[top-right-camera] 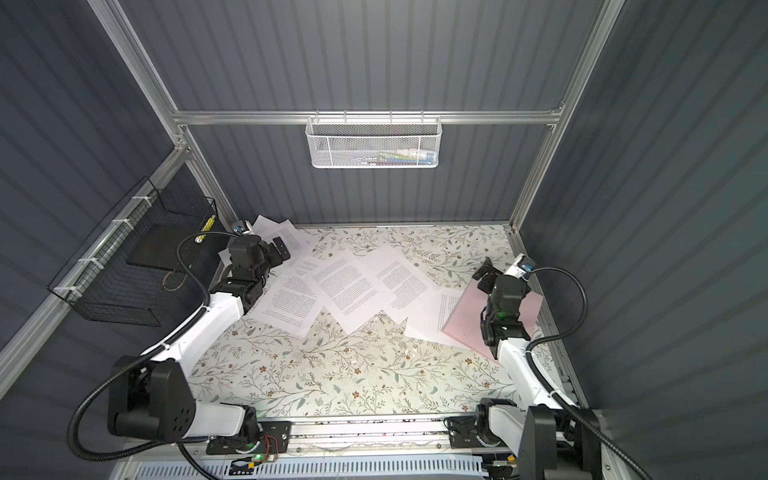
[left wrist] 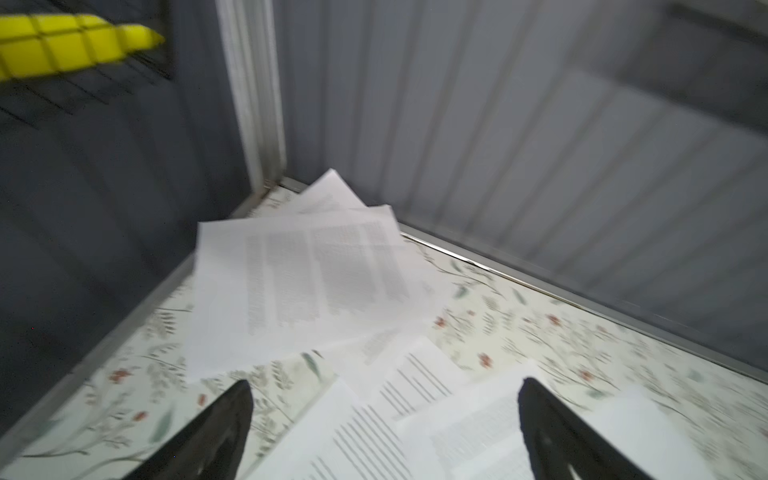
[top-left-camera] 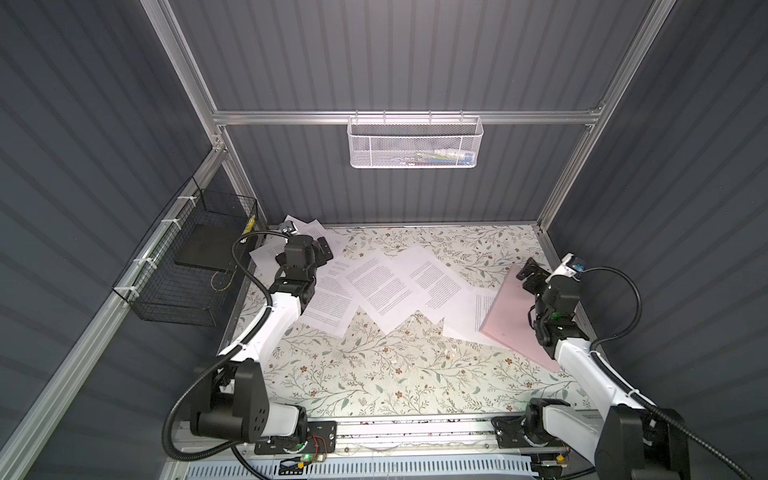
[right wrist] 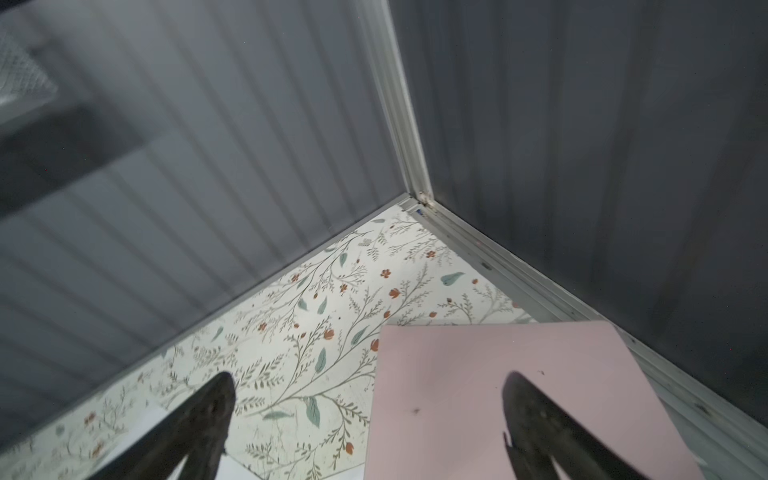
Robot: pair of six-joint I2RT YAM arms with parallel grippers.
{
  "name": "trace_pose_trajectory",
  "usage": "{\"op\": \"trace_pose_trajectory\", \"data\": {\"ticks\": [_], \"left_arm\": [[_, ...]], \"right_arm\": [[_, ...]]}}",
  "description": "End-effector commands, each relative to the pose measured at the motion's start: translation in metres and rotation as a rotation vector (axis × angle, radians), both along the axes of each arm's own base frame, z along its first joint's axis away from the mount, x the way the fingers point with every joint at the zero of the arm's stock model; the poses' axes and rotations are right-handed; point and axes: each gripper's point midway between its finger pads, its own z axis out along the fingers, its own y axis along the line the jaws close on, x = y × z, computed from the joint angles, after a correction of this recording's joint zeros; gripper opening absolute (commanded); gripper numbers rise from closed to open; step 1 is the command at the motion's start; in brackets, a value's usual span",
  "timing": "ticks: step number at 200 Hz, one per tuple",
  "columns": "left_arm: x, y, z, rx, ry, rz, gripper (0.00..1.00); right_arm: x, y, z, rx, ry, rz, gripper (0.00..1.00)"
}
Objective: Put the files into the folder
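Observation:
Several white printed files (top-left-camera: 382, 286) (top-right-camera: 345, 286) lie scattered and overlapping across the back of the table, two of them pushed into the far left corner (left wrist: 299, 282). The pale pink folder (top-left-camera: 513, 322) (top-right-camera: 467, 322) (right wrist: 478, 395) lies flat at the right, partly over one sheet. My left gripper (top-left-camera: 324, 249) (top-right-camera: 280, 249) (left wrist: 384, 386) hovers open above the leftmost sheets, holding nothing. My right gripper (top-left-camera: 530, 270) (top-right-camera: 486, 270) (right wrist: 370, 378) is open over the folder's far corner; one finger is above the pink card, the other above the tablecloth.
A black wire basket (top-left-camera: 183, 270) on the left wall holds a dark slab (top-left-camera: 205, 249) and a yellow item (left wrist: 62, 45). A white mesh basket (top-left-camera: 415, 141) hangs on the back wall. The floral tablecloth (top-left-camera: 374, 374) covers the whole table.

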Motion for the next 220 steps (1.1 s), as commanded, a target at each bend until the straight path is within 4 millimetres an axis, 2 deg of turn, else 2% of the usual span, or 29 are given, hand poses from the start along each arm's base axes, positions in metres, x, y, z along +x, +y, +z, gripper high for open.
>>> {"op": "trace_pose_trajectory", "data": {"ticks": [1, 18, 36, 37, 42, 67, 95, 112, 143, 178, 201, 220], "left_arm": [[-0.052, -0.060, -0.065, -0.260, 0.289, -0.254, 1.00], [-0.072, -0.101, -0.063, -0.331, 0.328, -0.436, 1.00], [-0.093, -0.138, -0.069, -0.382, 0.396, -0.602, 1.00], [-0.095, -0.140, -0.070, -0.386, 0.402, -0.613, 1.00], [-0.101, -0.149, -0.072, -0.395, 0.422, -0.651, 1.00], [-0.122, -0.179, -0.082, -0.364, 0.491, -0.768, 1.00], [-0.131, -0.198, -0.087, -0.366, 0.524, -0.833, 1.00], [-0.131, -0.201, -0.090, -0.357, 0.533, -0.836, 1.00], [-0.127, -0.206, -0.094, -0.353, 0.540, -0.844, 1.00], [-0.113, -0.230, -0.106, -0.316, 0.598, -0.883, 1.00], [-0.107, -0.251, -0.112, -0.311, 0.617, -0.914, 1.00], [-0.106, -0.267, -0.118, -0.303, 0.629, -0.942, 1.00]], "right_arm": [[-0.029, -0.021, -0.063, 0.252, 0.211, -0.104, 0.99], [-0.035, -0.027, -0.078, 0.333, 0.281, -0.079, 0.99], [-0.052, -0.044, -0.096, 0.426, 0.346, -0.164, 0.99], [-0.053, -0.045, -0.101, 0.434, 0.360, -0.169, 0.99], [-0.057, -0.049, -0.110, 0.457, 0.375, -0.189, 0.99], [-0.066, -0.062, -0.130, 0.538, 0.371, -0.230, 0.99], [-0.072, -0.073, -0.159, 0.658, 0.408, -0.261, 0.99], [-0.070, -0.075, -0.170, 0.706, 0.398, -0.245, 0.99], [-0.073, -0.079, -0.175, 0.682, 0.452, -0.249, 0.99], [-0.107, -0.101, -0.181, 0.623, 0.544, -0.444, 0.99], [-0.110, -0.103, -0.180, 0.625, 0.538, -0.447, 0.99], [-0.100, -0.099, -0.183, 0.635, 0.530, -0.386, 0.99]]}}
